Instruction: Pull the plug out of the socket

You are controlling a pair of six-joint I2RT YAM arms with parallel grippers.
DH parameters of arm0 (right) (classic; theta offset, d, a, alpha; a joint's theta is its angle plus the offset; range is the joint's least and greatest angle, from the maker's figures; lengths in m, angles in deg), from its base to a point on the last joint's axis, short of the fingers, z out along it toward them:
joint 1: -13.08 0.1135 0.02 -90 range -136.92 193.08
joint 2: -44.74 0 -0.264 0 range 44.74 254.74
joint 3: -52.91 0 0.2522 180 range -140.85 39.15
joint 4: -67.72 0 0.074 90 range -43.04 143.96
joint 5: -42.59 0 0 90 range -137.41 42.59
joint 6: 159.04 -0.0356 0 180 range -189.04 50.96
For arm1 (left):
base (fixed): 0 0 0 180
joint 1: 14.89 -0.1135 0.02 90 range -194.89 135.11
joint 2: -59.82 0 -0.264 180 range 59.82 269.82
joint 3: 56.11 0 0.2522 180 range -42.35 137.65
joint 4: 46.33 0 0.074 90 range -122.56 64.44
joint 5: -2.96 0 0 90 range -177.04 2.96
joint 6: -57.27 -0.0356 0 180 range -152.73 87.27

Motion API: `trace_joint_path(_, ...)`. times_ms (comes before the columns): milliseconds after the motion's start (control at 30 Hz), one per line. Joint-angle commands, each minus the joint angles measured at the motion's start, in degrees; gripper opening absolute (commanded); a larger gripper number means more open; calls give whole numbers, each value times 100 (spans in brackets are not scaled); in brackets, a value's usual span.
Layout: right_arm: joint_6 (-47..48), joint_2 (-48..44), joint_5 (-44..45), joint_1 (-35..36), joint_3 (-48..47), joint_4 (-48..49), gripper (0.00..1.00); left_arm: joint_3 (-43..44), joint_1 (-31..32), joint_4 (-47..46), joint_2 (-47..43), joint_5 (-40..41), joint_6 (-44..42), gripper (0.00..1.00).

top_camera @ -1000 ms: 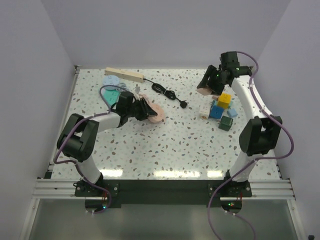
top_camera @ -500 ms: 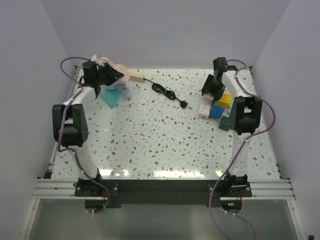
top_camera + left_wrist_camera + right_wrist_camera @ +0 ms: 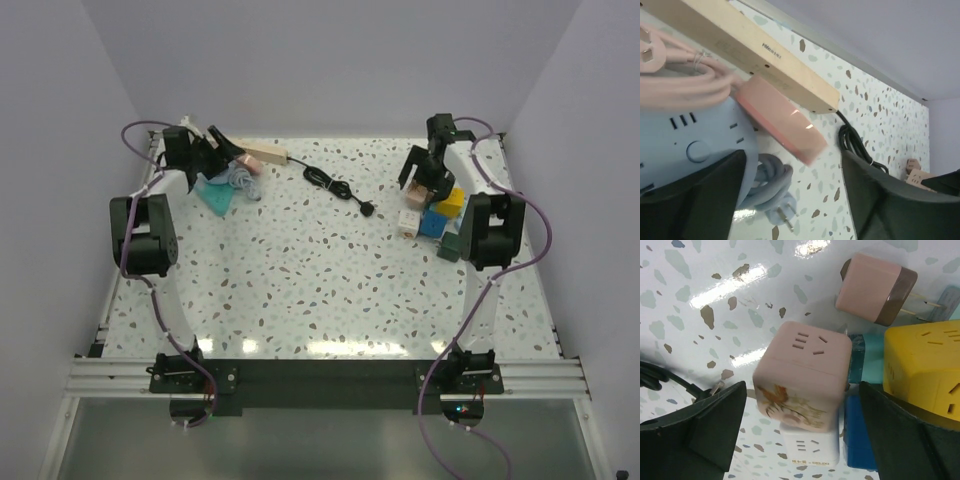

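Note:
A long beige strip lies at the table's back left, also crossing the top of the left wrist view. Its thin black cord [image 3: 325, 181] runs right to a black plug [image 3: 370, 208] lying loose on the table. My left gripper [image 3: 222, 150] hangs open just left of the strip; the socket, a pink flat block [image 3: 782, 122], lies blurred against the strip, beyond the left gripper [image 3: 794, 165]. My right gripper [image 3: 425, 183] stands open over the cubes, with a pink cube [image 3: 802, 377] loose between the wide-apart jaws of the right gripper [image 3: 802, 390].
A round blue power strip [image 3: 690, 145], a grey-blue cord with plug [image 3: 775, 210] and a pink cord [image 3: 685, 85] crowd the back left corner. White [image 3: 810, 452], blue [image 3: 860, 442] and yellow [image 3: 925, 370] cubes and a pink-brown adapter [image 3: 872, 290] cluster at the right.
The left arm swung from mid-table to the back left with the pink block, then opened and let it go. The right gripper came down over the cubes and opened, releasing the pink cube.

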Motion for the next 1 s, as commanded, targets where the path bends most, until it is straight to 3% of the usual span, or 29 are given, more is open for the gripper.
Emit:
trace_joint_path(0, 144, -771, 88, -26, -83, 52, 99, 146, -92, 108, -207, 297, -216, 90)
trace_joint_path(67, 153, -939, 105, -34, -118, -35, 99, 102, -92, 170, -409, 297, -207, 100)
trace_joint_path(300, 284, -2186, -184, -26, 356, 262, 99, -328, -75, 214, -1532, -28, -180, 100)
trace_joint_path(567, 364, -4320, -1290, -17, 2464, 1369, 99, -1723, 4, 3, -3352, -520, -312, 100)
trace_joint_path(833, 372, -6457, -1494, -17, 4388, 1590, 99, -3123, 92, -111, -5242, -784, -400, 100)
trace_joint_path(967, 460, -7530, -1328, -25, 4751, 1433, 99, -3658, 101, -234, -5805, -828, -496, 100)
